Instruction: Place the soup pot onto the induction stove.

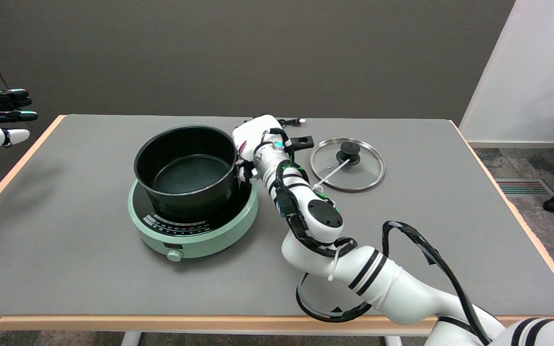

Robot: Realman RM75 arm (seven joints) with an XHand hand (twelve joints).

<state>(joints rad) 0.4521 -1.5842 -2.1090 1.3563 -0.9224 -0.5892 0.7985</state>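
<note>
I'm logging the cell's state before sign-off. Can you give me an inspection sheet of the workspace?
Surface: grey table with a pale wood edge.
Job's things: black soup pot sits on the green induction stove, lid off.
Clutter: glass lid lies flat to the right of the pot.
Hands: right hand at the pot's right side; whether its fingers grip the handle cannot be told.
Cables: black cable loops off the right arm; black plug at the far edge.
Surroundings: dark wall, white panel, carpet, chair casters at right.
</note>
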